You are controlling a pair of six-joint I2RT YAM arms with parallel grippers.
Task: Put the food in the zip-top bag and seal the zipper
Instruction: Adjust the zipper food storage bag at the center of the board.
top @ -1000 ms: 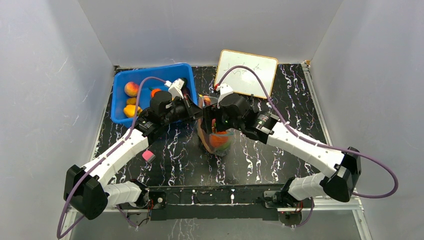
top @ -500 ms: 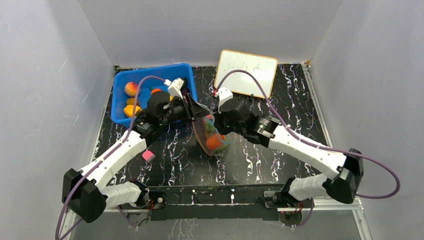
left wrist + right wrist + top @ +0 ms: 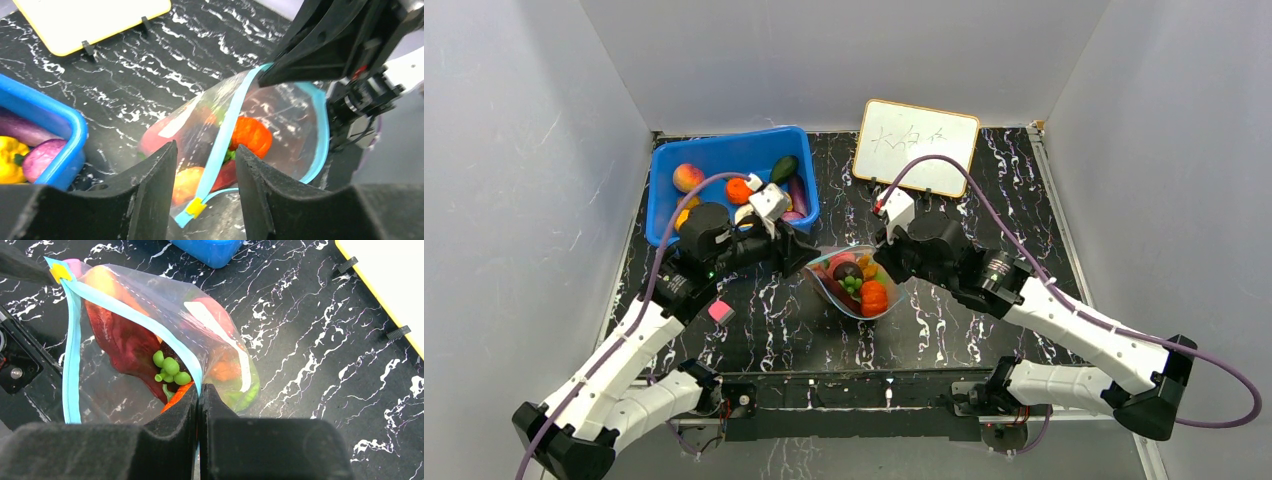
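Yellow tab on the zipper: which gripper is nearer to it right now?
Left. The yellow tab sits in the gap between the open fingers of the left gripper. The right gripper is shut on the zipper partway along one side of the mouth.

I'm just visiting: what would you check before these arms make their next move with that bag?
1. Grip of the right tool on the zipper: ok, clamped shut.
2. Grip of the left tool: not ok, fingers apart, strip between them.
3. Mouth of the bag sealed: not ok, gaping.
4. All food bagged: not ok, a peach and others lie in the blue bin.
5. Grapes inside, below the mouth: ok.
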